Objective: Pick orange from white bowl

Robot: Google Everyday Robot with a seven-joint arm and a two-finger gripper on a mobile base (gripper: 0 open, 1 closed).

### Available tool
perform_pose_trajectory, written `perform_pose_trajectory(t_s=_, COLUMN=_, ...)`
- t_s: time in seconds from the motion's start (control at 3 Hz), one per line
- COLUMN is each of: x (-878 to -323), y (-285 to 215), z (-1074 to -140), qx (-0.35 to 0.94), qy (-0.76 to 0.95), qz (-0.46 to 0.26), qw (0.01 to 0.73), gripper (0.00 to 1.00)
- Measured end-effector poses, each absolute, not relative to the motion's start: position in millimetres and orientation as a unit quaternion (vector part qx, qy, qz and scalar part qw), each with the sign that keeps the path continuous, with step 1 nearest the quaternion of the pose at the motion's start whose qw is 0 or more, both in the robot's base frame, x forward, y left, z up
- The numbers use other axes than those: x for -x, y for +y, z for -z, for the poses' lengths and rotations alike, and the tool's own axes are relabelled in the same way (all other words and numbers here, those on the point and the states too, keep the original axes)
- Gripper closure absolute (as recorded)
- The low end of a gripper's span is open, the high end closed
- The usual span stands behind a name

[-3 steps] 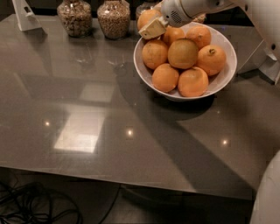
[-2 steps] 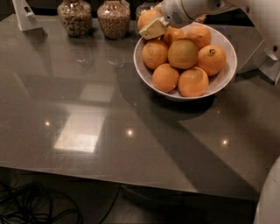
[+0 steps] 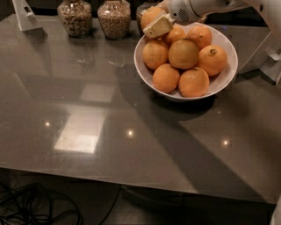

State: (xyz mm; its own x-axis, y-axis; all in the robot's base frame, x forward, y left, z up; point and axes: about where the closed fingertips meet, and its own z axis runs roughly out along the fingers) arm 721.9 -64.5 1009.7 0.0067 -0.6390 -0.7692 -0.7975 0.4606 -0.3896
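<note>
Camera view: a round, evenly bright orange (image 3: 150, 13) is seen at the far left edge of a wide, shallow, glossy white ceramic bowl (image 3: 225, 40), raised above the rim rather than nested among the other fruit. It is gripped by the white arm's two-finger gripper (image 3: 154, 21), which reaches in from the upper right. One tan pad (image 3: 160, 27) is laid across the fruit's near lower side and the opposite one is hidden behind it, so the pincer is judged to be closed on the orange, with the fruit's width between its jaws.

The hold may be shallow, since the fruit is smooth and round and little pad contact can be confirmed. If it were lifted quickly or tilted, it could be squeezed out. Dropped inward, it would strike the heap, where a duller yellow-brown orange (image 3: 183, 53) and an orange with a dark stem dot (image 3: 212, 59) could be jolted or sent over the low rim. Dropped outward, it would roll freely across the glossy dark grey table (image 3: 88, 88).

A glass jar of pale grain (image 3: 114, 18) stands near the bowl's left side and could be struck if the lift were swung that way. The bowl itself could be shifted if the pad were dragged against its rim.
</note>
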Motion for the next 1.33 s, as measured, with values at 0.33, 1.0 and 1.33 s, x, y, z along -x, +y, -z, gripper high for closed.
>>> perform_pose_trajectory(t_s=0.33, x=-713.5, y=-67.1, z=-1035.4, qx=0.516, qy=0.686, qz=-0.074, qw=0.508, gripper=1.00)
perform_pose_trajectory(t_s=1.0, x=-695.1, y=-75.9, z=-1069.4, qx=0.519, qy=0.676, qz=-0.059, qw=0.520, gripper=1.00)
perform_pose_trajectory(t_s=1.33, x=-695.1, y=-75.9, z=-1069.4, qx=0.519, qy=0.676, qz=-0.059, qw=0.520, gripper=0.81)
